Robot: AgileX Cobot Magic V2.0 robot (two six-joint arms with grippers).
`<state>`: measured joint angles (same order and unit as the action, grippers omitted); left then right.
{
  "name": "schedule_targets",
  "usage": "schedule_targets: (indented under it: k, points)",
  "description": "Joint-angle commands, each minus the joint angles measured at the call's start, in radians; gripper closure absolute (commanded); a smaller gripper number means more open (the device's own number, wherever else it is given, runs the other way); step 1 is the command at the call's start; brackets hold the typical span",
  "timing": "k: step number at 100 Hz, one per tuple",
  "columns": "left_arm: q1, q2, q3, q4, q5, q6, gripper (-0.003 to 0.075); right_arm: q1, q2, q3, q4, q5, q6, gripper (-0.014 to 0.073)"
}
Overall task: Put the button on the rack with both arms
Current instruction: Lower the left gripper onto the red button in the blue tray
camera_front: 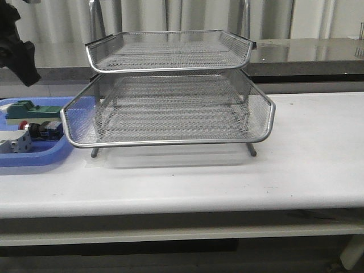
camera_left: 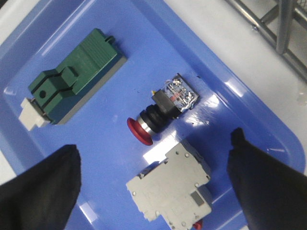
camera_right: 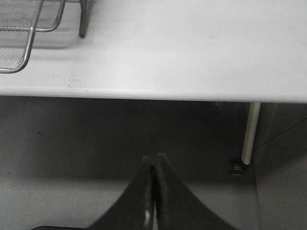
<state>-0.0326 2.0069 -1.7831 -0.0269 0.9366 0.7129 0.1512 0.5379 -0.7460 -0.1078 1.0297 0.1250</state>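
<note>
The button [camera_left: 160, 110], with its red cap and black-and-blue body, lies on its side in the blue tray [camera_left: 144, 43]. In the front view the button [camera_front: 38, 129] is at the left, just outside the rack [camera_front: 170, 108], a silver wire-mesh rack with stacked tiers at the table's middle. My left gripper [camera_left: 153, 140] hangs open above the tray, its black fingers [camera_left: 43, 191] wide apart and holding nothing. The left arm [camera_front: 17, 51] shows at the top left. My right gripper [camera_right: 154, 158] is shut and empty, held high out past the table's front edge.
A green block [camera_left: 72, 76] and a white boxy switch [camera_left: 172, 189] lie in the tray beside the button. The white table [camera_front: 296, 165] stretches right of the rack. A rack corner [camera_right: 19, 33] and a table leg [camera_right: 249, 134] show in the right wrist view.
</note>
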Motion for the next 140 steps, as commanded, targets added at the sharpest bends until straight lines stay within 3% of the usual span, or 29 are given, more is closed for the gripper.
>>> schedule_targets:
  k: [1,48,130,140]
  points:
    - [0.003,0.008,-0.099,-0.022,0.004,0.036,0.0131,-0.002,0.006,-0.032,-0.016,-0.054,0.000,0.0662]
    - [0.001,0.227,-0.258,-0.022,0.063,0.166,0.0131,-0.002,0.006,-0.032,-0.016,-0.054,0.000,0.0662]
    - [0.001,0.305,-0.265,-0.023,0.006,0.241,0.0132,-0.002,0.006,-0.032,-0.016,-0.055,0.000,0.0662]
    - [0.001,0.305,-0.265,-0.032,0.006,0.241,0.0180,-0.002,0.006,-0.032,-0.016,-0.055,0.000,0.0662]
